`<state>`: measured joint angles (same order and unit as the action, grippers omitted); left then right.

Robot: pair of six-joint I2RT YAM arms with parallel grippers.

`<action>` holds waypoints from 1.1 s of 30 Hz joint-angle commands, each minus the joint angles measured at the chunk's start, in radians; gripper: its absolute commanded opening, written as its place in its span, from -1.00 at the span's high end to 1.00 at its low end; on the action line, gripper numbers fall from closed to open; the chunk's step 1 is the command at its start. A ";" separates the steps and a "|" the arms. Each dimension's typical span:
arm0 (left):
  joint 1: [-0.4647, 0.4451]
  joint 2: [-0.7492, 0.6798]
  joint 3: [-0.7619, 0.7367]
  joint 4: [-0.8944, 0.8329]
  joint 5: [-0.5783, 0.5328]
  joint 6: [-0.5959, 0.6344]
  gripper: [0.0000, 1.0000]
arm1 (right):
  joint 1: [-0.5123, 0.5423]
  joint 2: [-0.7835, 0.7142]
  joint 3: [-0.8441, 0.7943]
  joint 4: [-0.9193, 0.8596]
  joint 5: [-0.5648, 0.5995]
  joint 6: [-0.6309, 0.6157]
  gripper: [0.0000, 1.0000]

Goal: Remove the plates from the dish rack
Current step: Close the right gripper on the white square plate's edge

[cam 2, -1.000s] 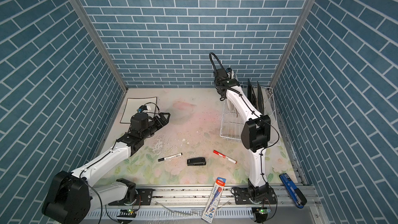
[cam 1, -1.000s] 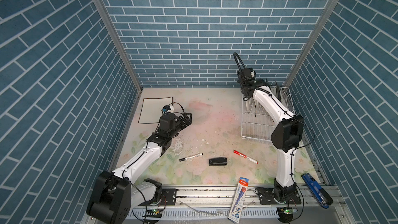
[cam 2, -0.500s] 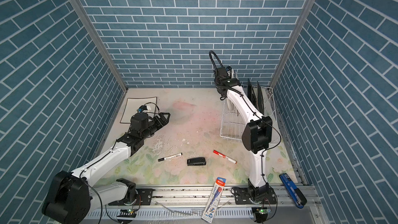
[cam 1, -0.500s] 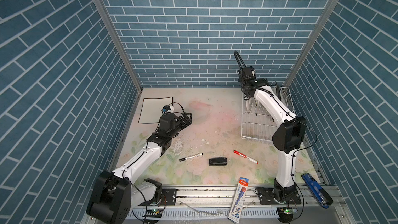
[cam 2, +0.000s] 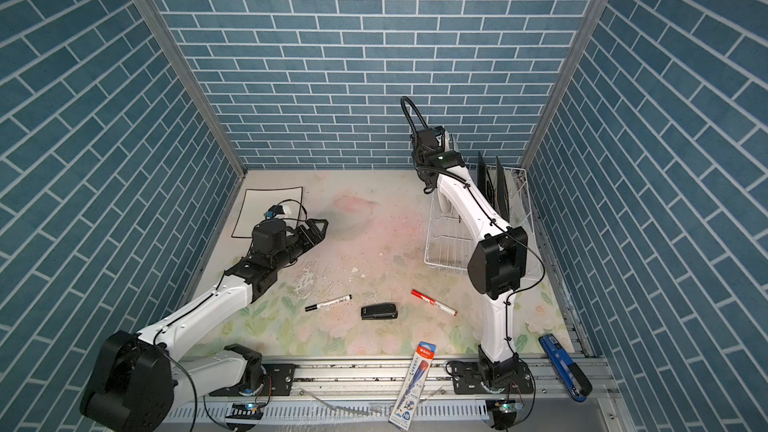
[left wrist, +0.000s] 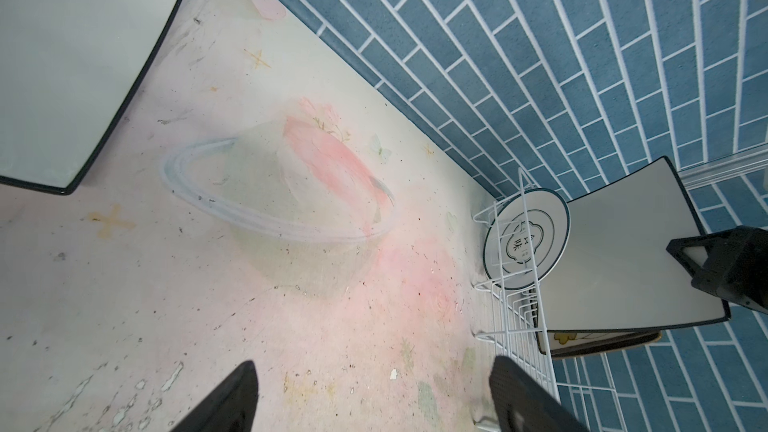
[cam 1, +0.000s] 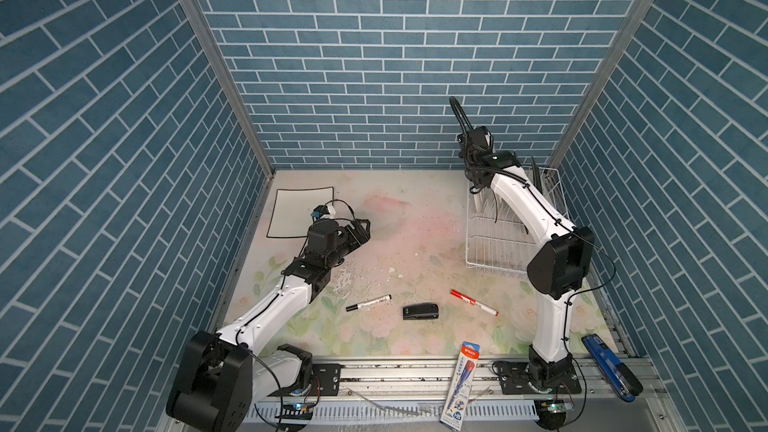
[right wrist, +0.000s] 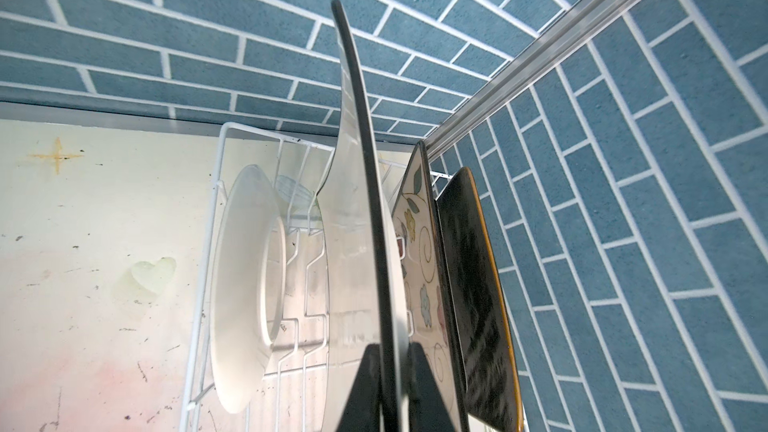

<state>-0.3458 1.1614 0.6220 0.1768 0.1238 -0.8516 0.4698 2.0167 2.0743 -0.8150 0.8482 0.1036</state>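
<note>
- Right claw point(right wrist: 392, 371) clamped on white black-rimmed square plate point(right wrist: 353, 184), now lifting it higher out of the dish rack point(cam 1: 494, 238).
- Left claw point(left wrist: 374, 392) gaping, idling beside unloaded plate point(cam 1: 301, 211), opposite the rack.
- Three plates remaining.

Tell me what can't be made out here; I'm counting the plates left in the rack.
- Both top views: the right arm covers much of the dish rack, so its plate count is unsure.
- Right wrist view: the frame edge cuts off the white square plate at the right gripper.
- Left wrist view: that plate hides most of the flowered plate.
</note>
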 commanded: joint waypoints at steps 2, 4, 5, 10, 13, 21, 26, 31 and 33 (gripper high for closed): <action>-0.005 -0.015 -0.011 0.009 0.000 -0.003 -0.78 | 0.020 -0.106 -0.013 0.102 0.083 -0.040 1.00; -0.005 -0.011 -0.011 0.010 0.004 0.000 -0.79 | 0.025 -0.116 -0.019 0.109 0.088 -0.056 1.00; -0.005 -0.009 -0.011 0.012 0.007 -0.001 -0.79 | 0.025 -0.120 -0.020 0.111 0.090 -0.064 1.00; -0.005 0.000 -0.019 0.030 0.009 -0.010 -0.79 | 0.027 -0.137 -0.029 0.107 0.093 -0.076 1.00; -0.005 0.001 -0.016 0.030 0.012 -0.011 -0.79 | 0.026 -0.145 -0.040 0.109 0.094 -0.081 1.00; -0.006 0.000 -0.014 0.027 0.012 -0.012 -0.78 | 0.029 -0.165 -0.064 0.117 0.091 -0.090 1.00; -0.007 0.022 -0.006 0.050 0.042 -0.016 -0.79 | 0.037 -0.184 -0.078 0.116 0.102 -0.090 1.00; -0.024 0.053 0.003 0.077 0.048 -0.021 -0.79 | 0.050 -0.215 -0.096 0.121 0.106 -0.090 1.00; -0.032 0.063 0.007 0.084 0.047 -0.024 -0.78 | 0.058 -0.234 -0.109 0.129 0.103 -0.090 1.00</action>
<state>-0.3637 1.2129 0.6147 0.2260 0.1623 -0.8726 0.5137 1.8816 1.9743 -0.7803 0.8532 0.0456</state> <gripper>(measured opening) 0.894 0.086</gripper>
